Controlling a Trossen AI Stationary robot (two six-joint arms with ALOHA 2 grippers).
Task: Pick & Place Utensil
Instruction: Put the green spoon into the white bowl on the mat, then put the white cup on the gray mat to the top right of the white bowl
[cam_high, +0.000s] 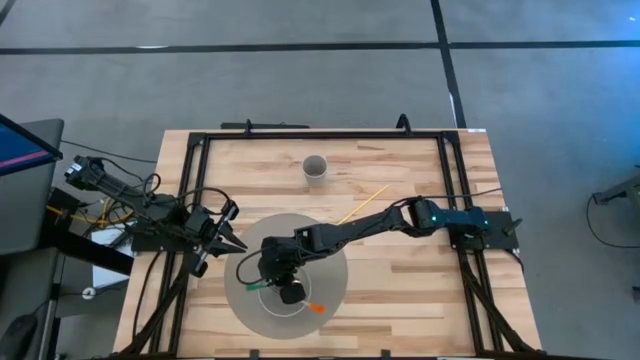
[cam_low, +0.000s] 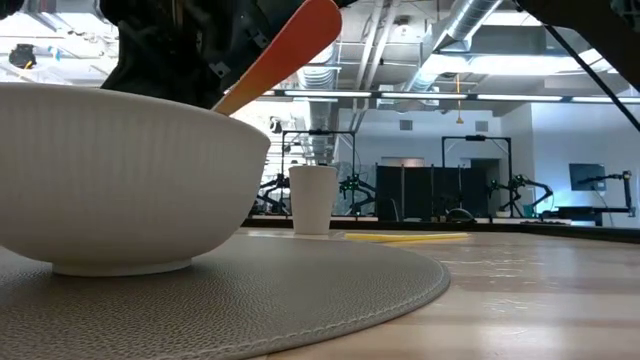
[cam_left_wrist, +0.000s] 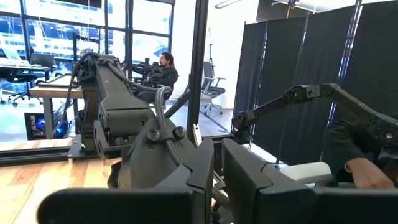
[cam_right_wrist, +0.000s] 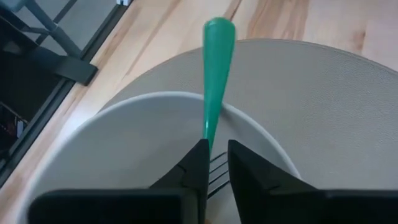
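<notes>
A white bowl (cam_high: 268, 300) stands on a round grey mat (cam_high: 330, 262). My right gripper (cam_right_wrist: 216, 155) reaches down into the bowl (cam_right_wrist: 124, 143), slightly open at a green-handled fork (cam_right_wrist: 214, 74); the handle's free end (cam_high: 252, 287) points out past the rim toward my left arm. An orange-handled utensil (cam_high: 315, 308) leans in the bowl, its handle sticking up over the rim (cam_low: 290, 45). My left gripper (cam_high: 238, 245) waits shut just off the mat's left edge, touching nothing. My right gripper has its two fingers slightly apart by the green fork's neck (cam_right_wrist: 211, 140), where the handle meets the tines (cam_right_wrist: 216, 171). The fingers come from above, slanting down into the bowl, and lie along the fork. The handle passes over the bowl's rim (cam_right_wrist: 186, 98).
A white cup (cam_high: 316, 168) stands near the table's far edge, also seen in the low view (cam_low: 313, 200). A thin yellow stick (cam_high: 362, 204) lies on the wood right of the cup. Black frame rails (cam_high: 190, 180) border the table. People (cam_left_wrist: 163, 68) sit in the room beyond.
</notes>
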